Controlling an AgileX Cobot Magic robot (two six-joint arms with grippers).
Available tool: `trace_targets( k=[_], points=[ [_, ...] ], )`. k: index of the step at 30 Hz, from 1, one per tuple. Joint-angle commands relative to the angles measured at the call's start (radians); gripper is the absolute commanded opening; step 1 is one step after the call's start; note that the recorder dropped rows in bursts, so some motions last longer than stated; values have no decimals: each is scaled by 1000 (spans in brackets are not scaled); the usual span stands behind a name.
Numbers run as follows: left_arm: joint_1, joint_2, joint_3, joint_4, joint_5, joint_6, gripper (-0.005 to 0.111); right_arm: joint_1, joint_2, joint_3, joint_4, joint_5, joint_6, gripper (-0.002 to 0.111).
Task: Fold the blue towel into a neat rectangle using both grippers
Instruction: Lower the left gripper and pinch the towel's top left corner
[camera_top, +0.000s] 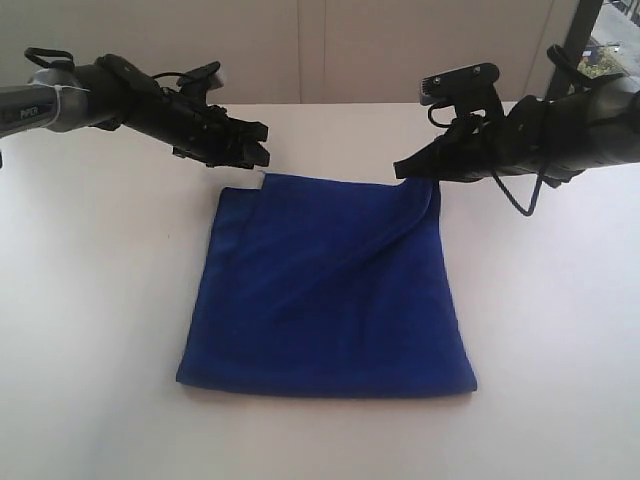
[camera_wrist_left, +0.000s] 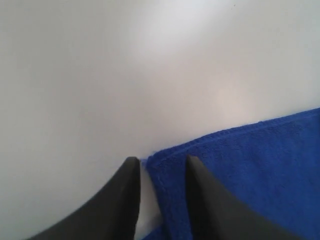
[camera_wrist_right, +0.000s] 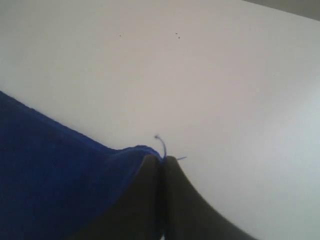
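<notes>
The left hand (camera_top: 258, 150) hovers at the far left corner of the blue towel (camera_top: 330, 300). Its fingers (camera_wrist_left: 125, 190) stand a narrow gap apart, and the corner's hem lies between and beneath them, not pinched. The risk on this side, as I judge it, is a miss. Closing from here, the hand may catch only the lip of the hem or nip the desk (camera_top: 100, 330), and the corner would slip out once lifted. The small white tag (camera_top: 263, 178) sits right at that corner and could be grabbed in place of the cloth.

The towel lies in the middle of the desk, roughly square, with its near edge even. A diagonal ridge runs up to its far right corner. There the right hand (camera_top: 405, 170) is clamped tight on the corner and holds it slightly off the desk. With one corner held and the other free, a pull by the right arm would likely drag the towel askew and deepen the ridge. The grip is at the very tip, where a loose thread (camera_wrist_right: 161, 141) pokes out, so it may slide off under load.

A pale wall (camera_top: 330, 50) stands behind. Nothing blocks either arm; the right arm's cable (camera_top: 525, 205) hangs just beyond the towel's far right corner.
</notes>
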Motion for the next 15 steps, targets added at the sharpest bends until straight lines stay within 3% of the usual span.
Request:
trace_targets(
  k=[1, 15],
  points=[
    [-4, 15, -6, -56, 3, 44, 40, 0, 1, -5, -3, -14, 5, 0],
    [-4, 60, -6, -221, 7, 164, 40, 0, 1, -5, -3, -14, 5, 0]
  ],
)
